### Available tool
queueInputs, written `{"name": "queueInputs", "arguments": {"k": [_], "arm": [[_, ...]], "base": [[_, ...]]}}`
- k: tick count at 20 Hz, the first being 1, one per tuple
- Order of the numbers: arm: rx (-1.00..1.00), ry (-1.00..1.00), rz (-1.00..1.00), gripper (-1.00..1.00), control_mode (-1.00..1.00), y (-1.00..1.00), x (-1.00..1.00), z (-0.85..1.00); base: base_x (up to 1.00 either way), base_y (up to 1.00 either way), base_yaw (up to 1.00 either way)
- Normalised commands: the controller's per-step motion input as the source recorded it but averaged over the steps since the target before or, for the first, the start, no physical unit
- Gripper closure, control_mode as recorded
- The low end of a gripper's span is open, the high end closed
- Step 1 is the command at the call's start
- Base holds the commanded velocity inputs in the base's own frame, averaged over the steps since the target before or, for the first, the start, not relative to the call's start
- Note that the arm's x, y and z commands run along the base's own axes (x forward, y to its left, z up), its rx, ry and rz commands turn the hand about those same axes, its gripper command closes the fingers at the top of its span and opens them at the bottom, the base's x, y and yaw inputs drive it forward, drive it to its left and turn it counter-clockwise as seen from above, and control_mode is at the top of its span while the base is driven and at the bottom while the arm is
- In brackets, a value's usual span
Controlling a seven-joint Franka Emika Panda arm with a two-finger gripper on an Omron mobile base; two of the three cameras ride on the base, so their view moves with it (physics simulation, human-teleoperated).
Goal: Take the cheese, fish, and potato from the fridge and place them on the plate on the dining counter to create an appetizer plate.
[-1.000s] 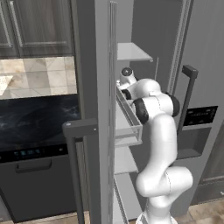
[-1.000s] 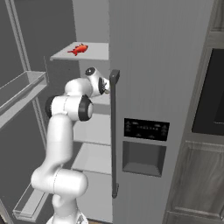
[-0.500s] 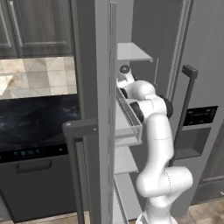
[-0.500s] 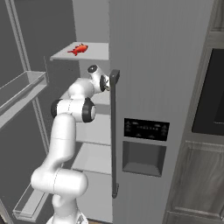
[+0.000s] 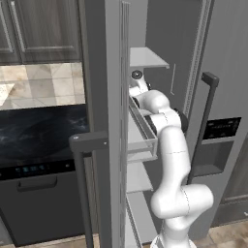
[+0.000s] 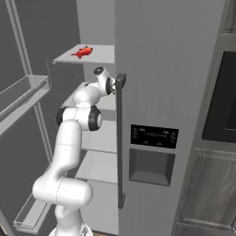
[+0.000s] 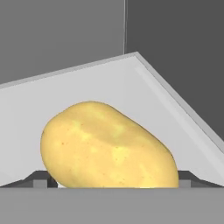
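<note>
Inside the open fridge [image 6: 152,69] the white arm [image 6: 69,147] reached from the base up and in toward a middle shelf [image 6: 90,94], its wrist going out of sight behind the closed right-hand door with the long bar handle [image 6: 120,138]. From the left base view the same arm [image 5: 169,160] rose beside the open door's edge, bent over a clear door bin [image 5: 143,131], and pointed into the fridge [image 5: 160,29] below the upper shelf [image 5: 145,57].

On that upper shelf [image 6: 87,54], in the right base view, lay the fish [image 6: 82,51], bright red, above the arm's wrist and apart from it.

Seen from the hand view, the potato [image 7: 107,146] sat on the pale grey shelf [image 7: 87,85], close in front of the camera, a smooth yellowish-brown oval lying with its longer axis slanting down to the right. Behind it the shelf ran back to a corner where two dark grey inner walls met. The tips of the hand [image 7: 113,181] showed as small dark blocks at either side of the potato's lower edge, one left and one right, spread apart with the potato between them; whether they pressed against it I could not tell.
</note>
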Motion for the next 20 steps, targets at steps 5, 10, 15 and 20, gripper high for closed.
{"name": "queueInputs", "arguments": {"k": [5,10,15,20], "arm": [[-0.01,-0.06,0.00,1.00,-1.00,0.00,-0.02,-0.48],[-0.01,-0.08,0.00,1.00,-1.00,0.00,-0.01,-0.38],[-0.01,-0.05,0.00,1.00,-1.00,0.02,-0.31,-0.38],[0.00,0.00,0.00,1.00,-1.00,0.13,-0.54,-0.15]], "base": [[0.00,0.00,0.00],[0.00,0.00,0.00],[0.00,0.00,0.00],[0.00,0.00,0.00]]}}
